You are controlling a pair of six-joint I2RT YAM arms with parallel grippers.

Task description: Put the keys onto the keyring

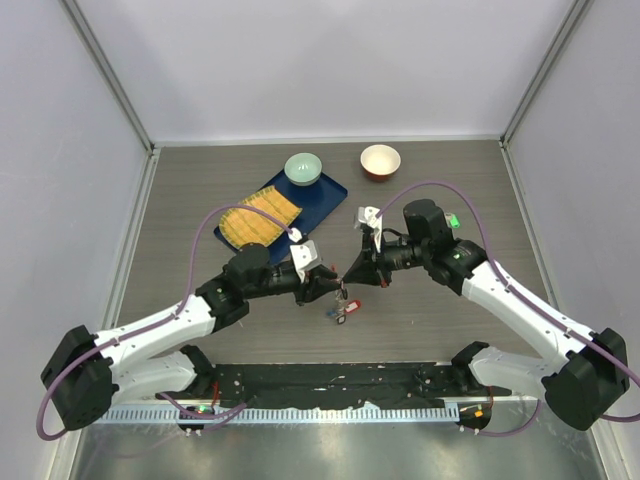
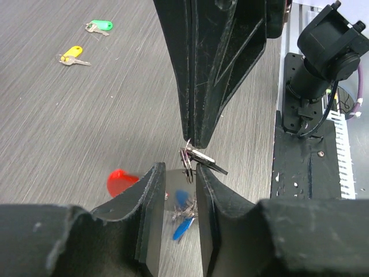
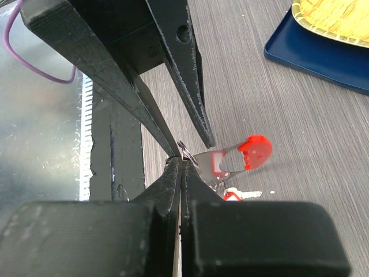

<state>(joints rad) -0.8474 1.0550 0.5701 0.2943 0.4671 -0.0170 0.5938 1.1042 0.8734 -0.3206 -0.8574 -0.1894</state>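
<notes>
Left wrist view: the right end effector (image 2: 192, 142) is clamped on the keyring (image 2: 188, 158), while the left end effector (image 2: 180, 171) stands partly open just beside it, gripping nothing.

right gripper (image 3: 180, 160) pinched, left gripper (image 2: 179, 172) parted

You are looking at a lab test cell: plain white panels (image 1: 320, 60) in metal framing (image 1: 109, 75) box the grey table (image 1: 420, 320) at nine, twelve and three o'clock, with a black mounting plate (image 1: 340, 378) at six.

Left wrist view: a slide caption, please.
Right gripper pinches the keyring by the open left gripper; yellow key and green key lie aside.
</notes>
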